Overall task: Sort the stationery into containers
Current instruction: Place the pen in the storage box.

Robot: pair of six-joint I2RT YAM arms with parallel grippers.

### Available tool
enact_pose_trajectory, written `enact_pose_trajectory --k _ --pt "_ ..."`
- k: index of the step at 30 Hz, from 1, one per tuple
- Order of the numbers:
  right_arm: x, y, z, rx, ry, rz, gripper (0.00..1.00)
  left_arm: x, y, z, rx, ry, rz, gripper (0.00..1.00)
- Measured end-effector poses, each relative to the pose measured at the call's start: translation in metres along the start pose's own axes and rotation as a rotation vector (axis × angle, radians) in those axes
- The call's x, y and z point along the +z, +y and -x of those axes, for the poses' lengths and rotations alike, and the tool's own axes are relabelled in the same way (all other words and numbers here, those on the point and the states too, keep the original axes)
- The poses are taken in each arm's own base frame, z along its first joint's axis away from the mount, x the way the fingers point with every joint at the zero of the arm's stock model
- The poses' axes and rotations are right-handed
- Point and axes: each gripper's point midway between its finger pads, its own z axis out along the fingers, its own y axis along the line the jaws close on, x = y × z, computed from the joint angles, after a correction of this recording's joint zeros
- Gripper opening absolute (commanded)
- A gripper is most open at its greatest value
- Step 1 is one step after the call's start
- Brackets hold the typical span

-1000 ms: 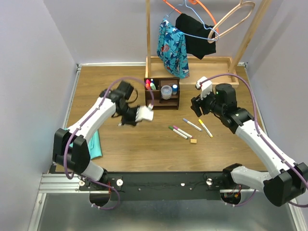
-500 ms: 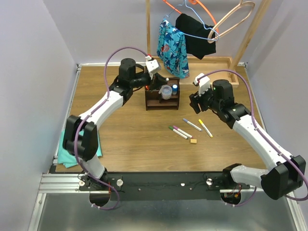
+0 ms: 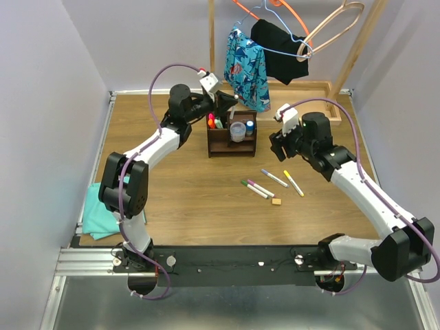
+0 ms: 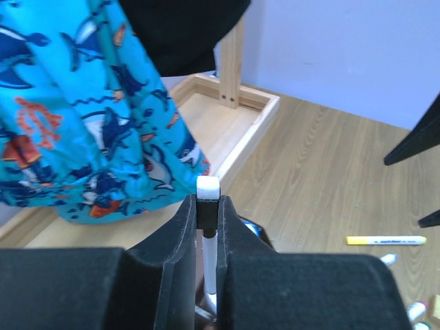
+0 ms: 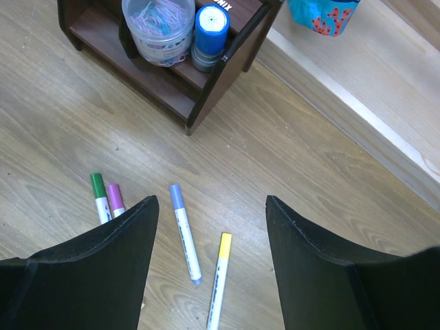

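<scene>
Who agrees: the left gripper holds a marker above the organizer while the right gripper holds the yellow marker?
Wrong: the right gripper is open and empty; the yellow marker lies on the table, per the right wrist view. The rest holds.

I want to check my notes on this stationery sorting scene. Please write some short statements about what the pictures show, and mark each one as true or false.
1. The left gripper is shut on a thin white marker. True.
2. The right gripper holds the yellow-capped marker. False: it is open and empty; that marker lies on the table.
3. Four markers lie loose on the table: the yellow-capped marker, a green-capped marker, a purple-capped marker and a blue-capped marker. True.
4. The clear round tub stands on the table beside the eraser. False: the tub sits in the organizer; only the eraser lies on the table.
</scene>
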Motion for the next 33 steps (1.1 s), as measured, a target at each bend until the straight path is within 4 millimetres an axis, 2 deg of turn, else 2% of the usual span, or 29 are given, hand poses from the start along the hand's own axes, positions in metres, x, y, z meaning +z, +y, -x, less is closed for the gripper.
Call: enact_pose_trajectory --k 4,8,11,17,20,24,27,33 --pt "0.005 0.000 -0.005 0.002 0.017 0.004 0.71 -0.009 0.019 0.003 0.010 -0.010 0.045 0.04" --pt "0.010 0.001 -0.010 0.005 0.037 0.011 0.71 -0.019 0.039 -0.002 0.017 -0.001 0.084 0.04" --pt "0.014 0.002 -0.013 0.007 0.048 0.014 0.71 -0.022 0.047 -0.015 0.006 0.018 0.098 0.04" --pt "0.018 0.001 -0.011 0.007 0.051 0.015 0.71 -0.020 0.047 -0.056 -0.050 0.079 0.096 0.08" --pt "0.019 0.000 -0.011 0.005 0.051 0.016 0.71 -0.021 0.045 -0.067 -0.065 0.096 0.094 0.13" --pt "0.020 0.000 -0.011 -0.002 0.052 0.016 0.71 -0.022 0.042 -0.075 -0.069 0.110 0.091 0.33" --pt "0.020 0.000 -0.011 -0.008 0.052 0.017 0.71 -0.026 0.042 -0.086 -0.076 0.133 0.098 0.41" --pt "0.019 0.000 -0.011 -0.016 0.052 0.019 0.71 -0.041 0.050 -0.104 -0.092 0.180 0.128 0.53"
